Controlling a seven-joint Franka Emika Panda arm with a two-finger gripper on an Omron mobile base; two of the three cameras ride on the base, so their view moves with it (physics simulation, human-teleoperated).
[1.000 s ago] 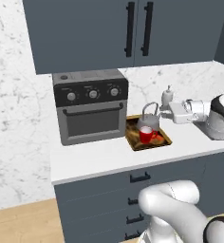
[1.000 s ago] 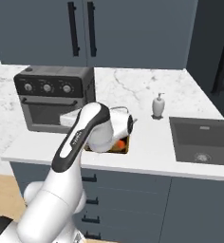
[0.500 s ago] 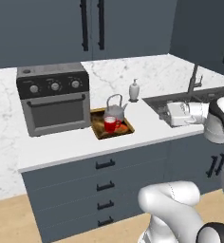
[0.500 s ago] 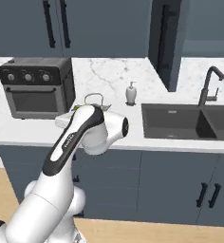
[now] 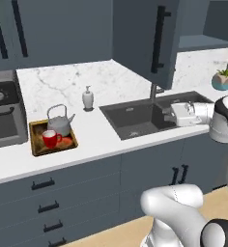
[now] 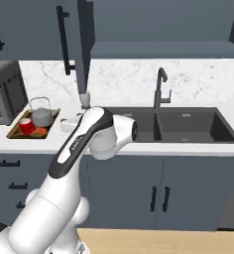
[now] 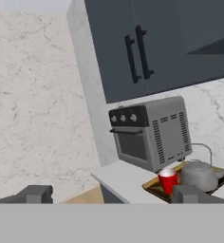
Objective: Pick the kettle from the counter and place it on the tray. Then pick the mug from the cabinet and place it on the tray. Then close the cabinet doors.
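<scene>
The jaws are held wide apart and empty over the sink (image 5: 135,118), well apart from the kettle (image 5: 59,122) and mug (image 5: 50,138) seated on the tray (image 5: 36,147).

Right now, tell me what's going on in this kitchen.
The kettle and the red mug both sit on the tray on the counter, beside the toaster oven. The robot's gripper is open and holds nothing. A cabinet door above the sink stands open, swung out over the counter. So both things are placed, and closing the cabinet looks like what's left.
</scene>
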